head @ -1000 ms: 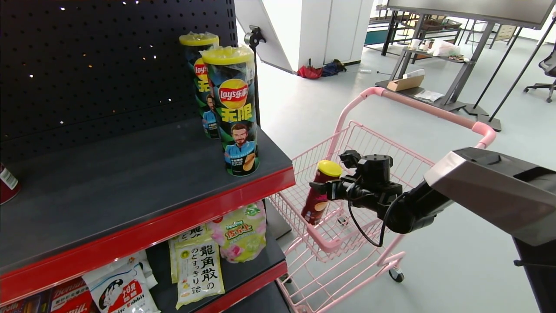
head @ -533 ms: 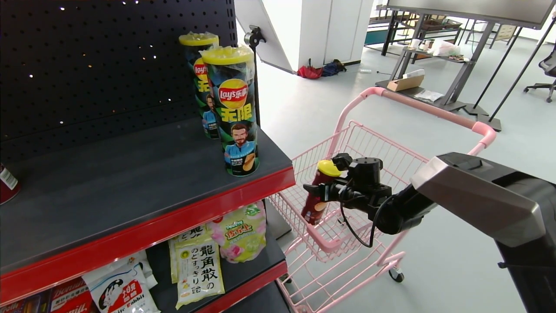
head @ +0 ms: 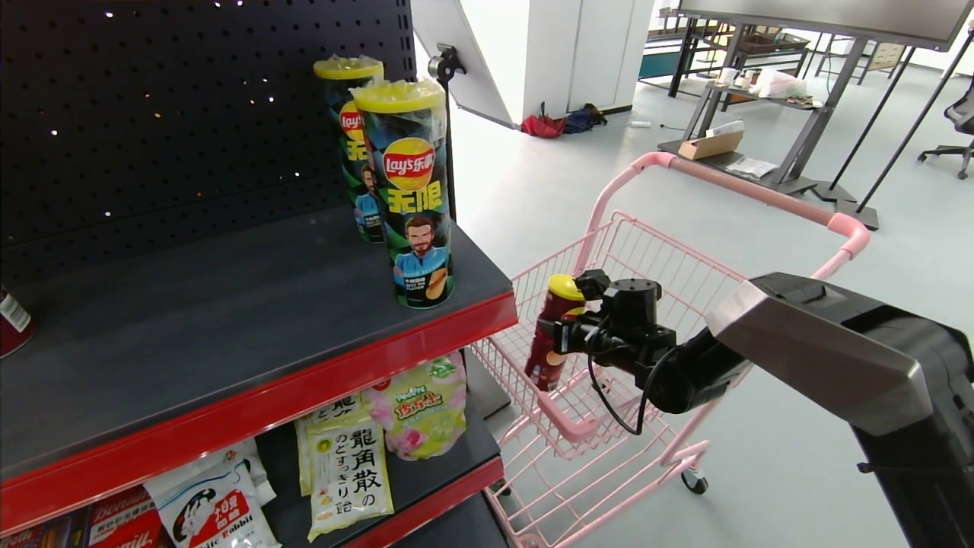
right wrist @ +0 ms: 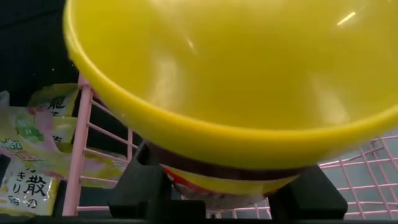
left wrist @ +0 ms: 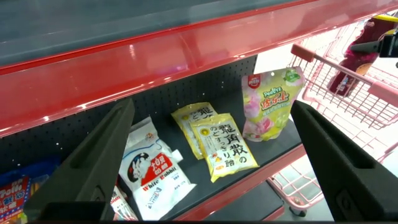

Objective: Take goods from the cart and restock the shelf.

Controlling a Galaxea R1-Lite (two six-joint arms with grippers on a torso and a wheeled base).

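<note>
Right claw (head: pixel 569 333) is clamped on the can (head: pixel 549 359), long axis nearly upright; the shelf (head: pixel 228 304) lies at ten o'clock.

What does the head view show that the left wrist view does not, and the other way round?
Head view: two green canisters standing on the top shelf. Left wrist view: the left gripper, open, facing the lower shelf. Both: the red canister held by the right gripper at the pink cart, and the snack bags on the lower shelf.
</note>
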